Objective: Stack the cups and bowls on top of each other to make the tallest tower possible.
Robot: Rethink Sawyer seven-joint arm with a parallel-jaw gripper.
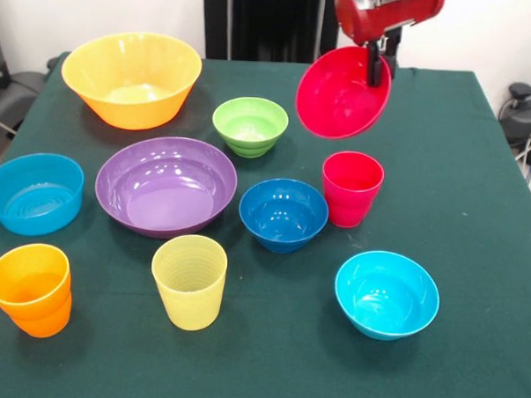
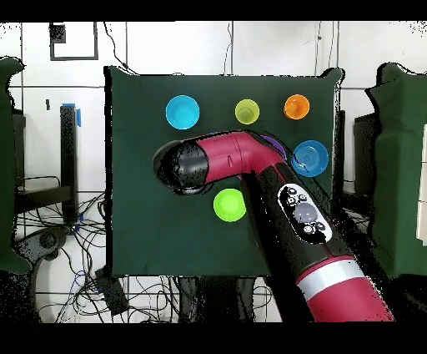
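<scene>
My gripper [image 1: 375,73] is shut on the rim of the red bowl [image 1: 343,92] and holds it tilted in the air, its opening towards the camera. The red cup [image 1: 351,188] stands upright on the cloth just below and in front of it. The dark blue bowl [image 1: 283,214] sits beside the red cup. The pale yellow cup [image 1: 190,280] and the orange cup [image 1: 31,287] stand at the near edge. No stack shows; nothing is nested. In the overhead view the arm [image 2: 250,163] hides the gripper and the red bowl.
The yellow-orange bowl [image 1: 131,77], lime green bowl [image 1: 249,125], purple bowl [image 1: 166,185], light blue bowl [image 1: 33,192] and cyan bowl [image 1: 386,294] sit apart on the green cloth [image 1: 477,199]. The overhead view shows the cyan bowl [image 2: 182,112] and the green bowl [image 2: 229,204].
</scene>
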